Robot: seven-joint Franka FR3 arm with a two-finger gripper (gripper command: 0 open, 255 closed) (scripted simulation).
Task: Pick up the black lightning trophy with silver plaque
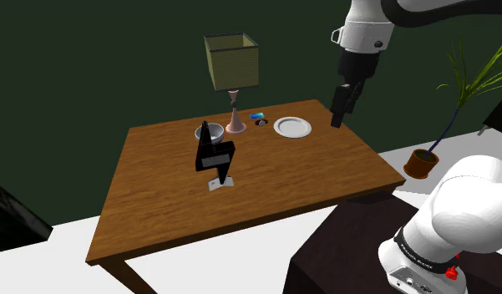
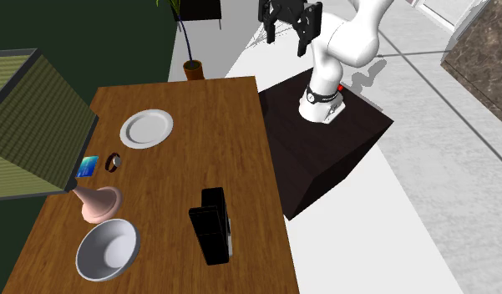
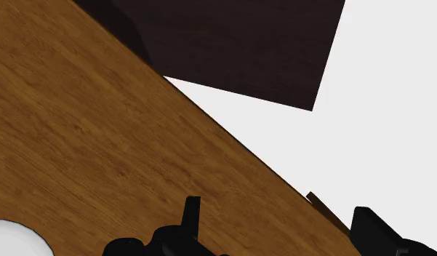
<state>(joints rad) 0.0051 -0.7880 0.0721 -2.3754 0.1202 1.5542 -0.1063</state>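
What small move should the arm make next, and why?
Probably carry the open gripper toward the shoulder view's left and downward, toward the black trophy. The gripper hangs high over the table edge, near the white plate, and the trophy stands upright, well apart from it.

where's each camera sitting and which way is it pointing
Shoulder view: beside and behind the stand, looking down across the table at the trophy and lamp; arm and gripper show.
Second exterior view: high over the table's lamp side, opposite the stand, looking down; arm shows.
Wrist view: on the hand, looking down at table edge, stand and white floor; both fingers show, apart.
Shared: both exterior views show trophy, lamp and plate.
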